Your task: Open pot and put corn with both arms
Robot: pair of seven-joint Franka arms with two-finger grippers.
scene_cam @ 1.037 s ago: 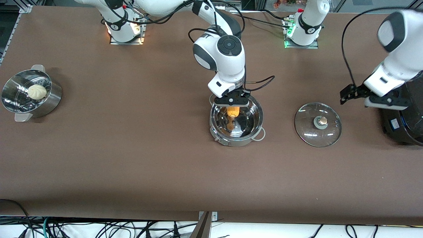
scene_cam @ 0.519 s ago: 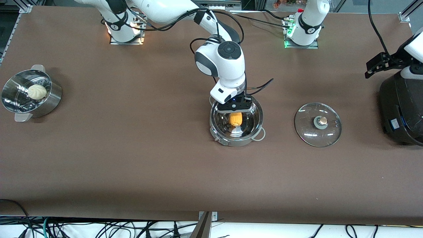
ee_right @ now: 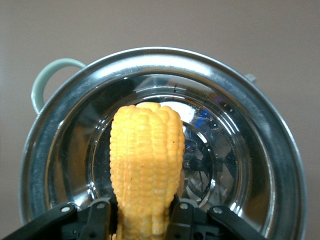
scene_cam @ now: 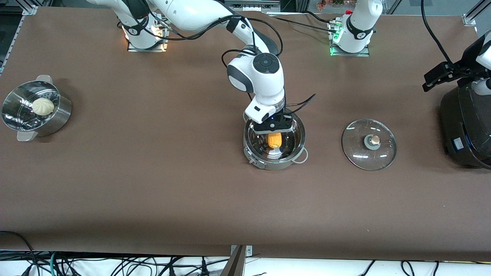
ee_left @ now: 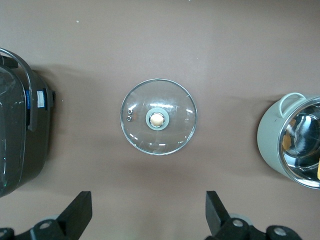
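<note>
Stainless steel is showing bare inside the pot (scene_cam: 274, 143), because its glass lid (scene_cam: 369, 144) is lying flat on the brown counter (scene_cam: 153, 184), well apart from the pot toward the left arm's end. So the opening step is looking done. The right hand (scene_cam: 273, 128) is reaching down over the pot's mouth and is gripping the corn cob (scene_cam: 274, 139), its two fingers (ee_right: 101, 212) pressing on either side of the cob's upper end. The cob is hanging upright with its free tip pointing into the pot; whether that tip is touching the bottom is hard to judge from these angles, though it seems to be just short of it. What is left, by the look of it, is lowering a little more and letting go.

The left hand (scene_cam: 441, 74) is waiting high over the counter near a black cooker (scene_cam: 466, 130), its fingers (ee_left: 76, 214) spread wide and carrying nothing. A steel steamer bowl (scene_cam: 34, 111) holding a white bun (scene_cam: 43, 106) is sitting untouched toward the right arm's end.
</note>
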